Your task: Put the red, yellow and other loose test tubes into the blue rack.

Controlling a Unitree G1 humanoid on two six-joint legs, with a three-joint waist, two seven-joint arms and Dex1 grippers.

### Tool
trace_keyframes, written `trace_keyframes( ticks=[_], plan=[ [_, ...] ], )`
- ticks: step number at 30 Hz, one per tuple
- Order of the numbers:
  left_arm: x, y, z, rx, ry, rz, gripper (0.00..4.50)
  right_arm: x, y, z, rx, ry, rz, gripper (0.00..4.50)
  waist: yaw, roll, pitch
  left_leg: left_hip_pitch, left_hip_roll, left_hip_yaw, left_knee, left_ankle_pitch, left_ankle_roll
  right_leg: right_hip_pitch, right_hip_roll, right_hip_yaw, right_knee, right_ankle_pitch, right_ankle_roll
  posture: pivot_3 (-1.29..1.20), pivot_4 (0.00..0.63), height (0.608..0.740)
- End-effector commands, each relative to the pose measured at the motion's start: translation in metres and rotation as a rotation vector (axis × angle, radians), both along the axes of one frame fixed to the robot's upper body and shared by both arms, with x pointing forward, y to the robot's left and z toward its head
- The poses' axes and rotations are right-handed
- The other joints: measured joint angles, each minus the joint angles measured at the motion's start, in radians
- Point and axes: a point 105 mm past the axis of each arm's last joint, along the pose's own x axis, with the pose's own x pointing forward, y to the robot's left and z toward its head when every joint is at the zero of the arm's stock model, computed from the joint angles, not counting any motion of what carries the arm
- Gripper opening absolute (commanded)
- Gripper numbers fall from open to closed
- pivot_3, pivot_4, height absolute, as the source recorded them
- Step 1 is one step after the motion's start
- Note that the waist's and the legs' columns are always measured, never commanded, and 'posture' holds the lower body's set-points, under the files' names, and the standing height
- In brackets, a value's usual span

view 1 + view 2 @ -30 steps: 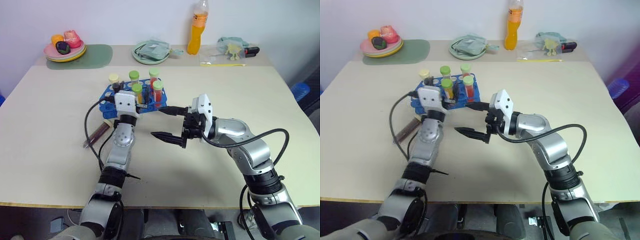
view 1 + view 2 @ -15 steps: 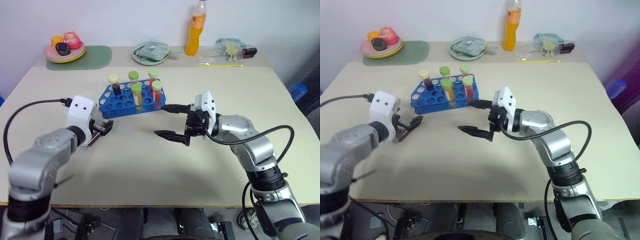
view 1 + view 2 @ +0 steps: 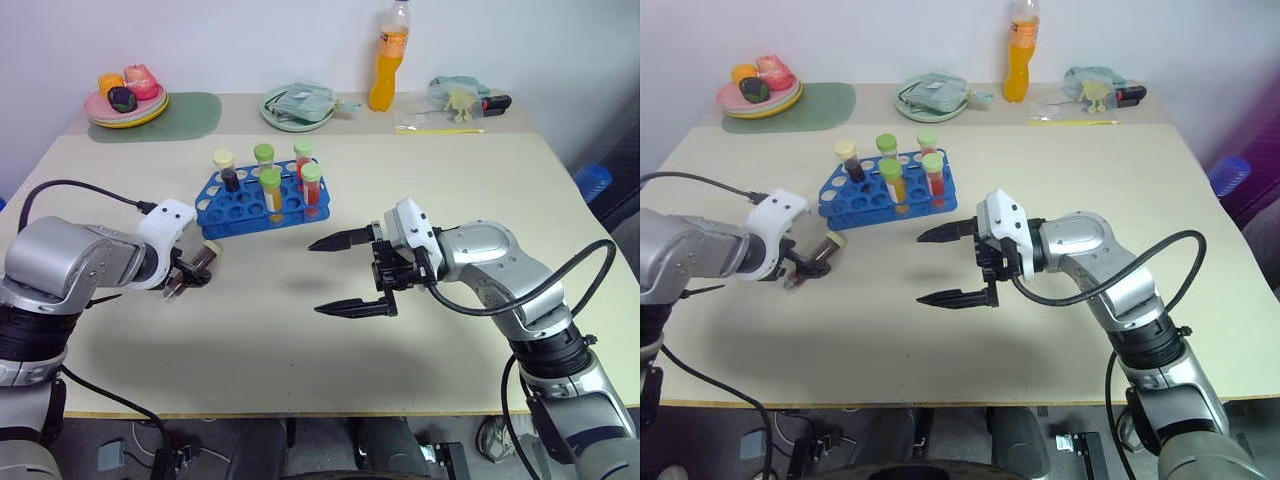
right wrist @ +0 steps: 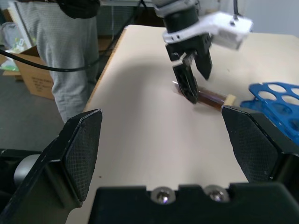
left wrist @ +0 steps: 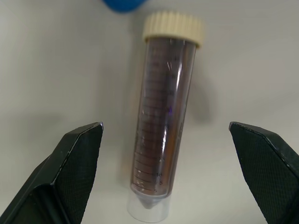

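Note:
A loose test tube (image 5: 162, 121) with dark brown liquid and a cream cap lies on the table (image 3: 300, 350), just left of the blue rack (image 3: 237, 203). My left gripper (image 3: 188, 276) points down over it, open, with a finger (image 5: 77, 163) on either side and neither touching. The rack holds several capped tubes upright, among them a red one (image 3: 312, 190) and a yellow one (image 3: 270, 193). My right gripper (image 3: 345, 275) hovers open and empty over the table, right of the rack, pointing left.
Along the far edge stand a plate of fruit (image 3: 126, 100) on a green mat (image 3: 195, 112), a plate with a cloth (image 3: 300, 104), an orange drink bottle (image 3: 393, 56) and a bag with a small toy (image 3: 460, 94). A person (image 4: 70, 42) stands beside the table.
My left arm swung out from in front of the rack to the left, and its gripper turned down over the loose tube. My right gripper drew back a little toward me and rolled.

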Motion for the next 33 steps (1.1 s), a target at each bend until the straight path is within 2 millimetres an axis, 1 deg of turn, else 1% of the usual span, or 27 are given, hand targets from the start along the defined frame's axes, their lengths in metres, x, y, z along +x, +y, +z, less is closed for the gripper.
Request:
trace_keyframes(
  ticks=[1,8,9,10,15,16,18,20,21,23,24,26,27,28,29,31,33],
  plan=[
    [0.009,0.006,0.005,0.019,-0.022,0.016,4.46,-0.01,0.004,0.005,0.017,-0.014,0.03,4.5,-0.001,0.0,0.0,0.0,0.0,0.0,0.0,0.0,0.0,0.0,0.0,0.0,0.0,0.0,0.0,0.0,0.15,0.729],
    [0.019,0.01,-0.001,0.0,-0.01,0.035,4.46,-0.012,0.006,0.004,0.019,-0.006,0.03,4.5,-0.002,0.0,0.0,0.0,0.0,0.0,0.0,0.0,0.0,0.0,0.0,0.0,0.0,0.0,0.0,0.0,0.15,0.729],
    [0.021,0.01,-0.002,-0.007,-0.011,0.039,3.93,-0.013,0.007,0.003,0.019,-0.004,0.031,4.5,-0.002,0.0,0.0,0.0,0.0,0.0,0.0,0.0,0.0,-0.001,0.0,0.0,0.0,0.0,0.0,0.0,0.15,0.729],
    [0.022,0.01,-0.003,-0.011,-0.011,0.041,3.65,-0.013,0.007,0.003,0.019,-0.003,0.032,4.5,-0.002,0.0,0.0,0.0,0.0,0.0,0.0,0.0,0.0,0.0,0.0,0.0,0.0,0.0,0.0,0.0,0.15,0.729],
    [0.023,0.01,-0.001,-0.017,-0.029,0.036,1.08,-0.017,0.008,0.001,0.016,0.006,0.042,4.5,-0.002,0.0,0.0,-0.001,0.0,0.0,0.001,0.0,0.0,-0.001,0.0,0.0,0.0,0.0,0.0,0.0,0.15,0.729],
    [0.022,0.009,-0.001,-0.019,-0.029,0.029,1.08,-0.018,0.008,0.001,0.017,0.005,0.042,4.5,-0.002,0.0,0.0,-0.001,0.0,0.0,0.001,0.0,0.0,-0.001,0.0,0.0,0.0,0.0,0.0,0.0,0.15,0.729],
    [0.017,0.007,0.007,-0.048,-0.052,-0.002,1.08,-0.018,0.008,0.001,0.017,0.002,0.04,4.5,-0.003,0.0,0.0,-0.001,0.0,0.0,0.001,0.0,0.0,-0.001,0.0,0.0,0.0,0.0,0.0,0.0,0.15,0.729],
    [0.01,0.005,0.02,-0.082,-0.116,-0.053,1.08,-0.018,0.008,0.002,0.018,-0.001,0.033,4.5,-0.007,0.0,0.0,-0.002,0.0,0.0,0.001,0.0,0.0,-0.002,-0.002,0.0,0.0,0.0,0.0,0.0,0.15,0.729],
    [0.007,0.003,0.029,-0.116,-0.175,-0.079,1.08,-0.017,0.007,0.002,0.02,-0.003,0.026,4.5,-0.009,0.0,0.0,-0.002,0.0,0.001,0.0,0.0,0.0,-0.002,-0.002,0.0,0.0,0.0,0.0,0.0,0.15,0.729],
    [0.006,-0.004,0.055,-0.17,-0.379,-0.142,1.08,-0.012,0.007,0.003,0.038,-0.008,-0.005,4.5,-0.007,0.0,0.0,-0.005,0.001,0.001,0.0,0.0,0.0,-0.006,-0.003,0.001,0.001,0.0,0.0,0.0,0.15,0.729],
    [0.004,-0.005,0.063,-0.181,-0.453,-0.159,1.08,-0.01,0.008,0.004,0.045,-0.01,-0.017,4.5,-0.005,0.0,0.0,-0.007,0.001,0.001,0.001,0.0,0.0,-0.007,-0.003,0.001,0.001,0.0,0.0,0.0,0.15,0.729],
    [0.007,-0.004,0.083,-0.211,-0.667,-0.122,1.08,0.0,0.011,0.005,0.078,-0.013,-0.063,4.5,0.003,0.0,0.0,-0.009,0.001,0.001,0.002,0.001,-0.001,-0.01,-0.004,0.001,0.001,0.001,-0.001,0.0,0.15,0.729],
    [0.007,-0.003,0.089,-0.224,-0.732,-0.102,1.08,0.003,0.012,0.006,0.088,-0.014,-0.077,4.5,0.006,0.0,0.0,-0.009,0.0,0.0,0.002,0.001,-0.001,-0.009,-0.005,0.001,0.001,0.001,-0.001,0.0,0.15,0.729],
    [0.009,-0.005,0.097,-0.281,-0.832,-0.063,1.08,0.009,0.014,0.007,0.11,-0.016,-0.106,4.5,0.008,-0.001,-0.001,-0.009,0.0,0.0,0.002,0.001,-0.001,-0.009,-0.005,0.0,0.001,0.001,-0.001,0.0,0.15,0.729],
    [0.013,-0.006,0.102,-0.284,-0.933,-0.022,1.08,0.014,0.016,0.007,0.122,-0.014,-0.127,4.5,0.008,-0.001,-0.001,-0.009,0.0,0.0,0.003,0.001,-0.001,-0.009,-0.005,0.0,0.001,0.002,-0.001,0.0,0.15,0.729],
    [0.027,-0.009,0.107,-0.22,-1.137,0.072,1.08,0.019,0.021,0.005,0.139,-0.016,-0.143,4.5,0.011,-0.002,-0.001,-0.008,-0.001,0.0,0.003,0.001,-0.001,-0.007,-0.005,0.0,0.0,0.002,-0.001,0.0,0.15,0.729],
    [0.039,-0.017,0.097,-0.205,-1.186,0.111,1.08,0.02,0.025,0.005,0.15,-0.016,-0.139,4.5,0.018,-0.001,-0.001,-0.008,-0.001,0.0,0.003,0.001,-0.001,-0.008,-0.005,0.0,0.001,0.003,-0.001,0.0,0.15,0.729]
  ],
)
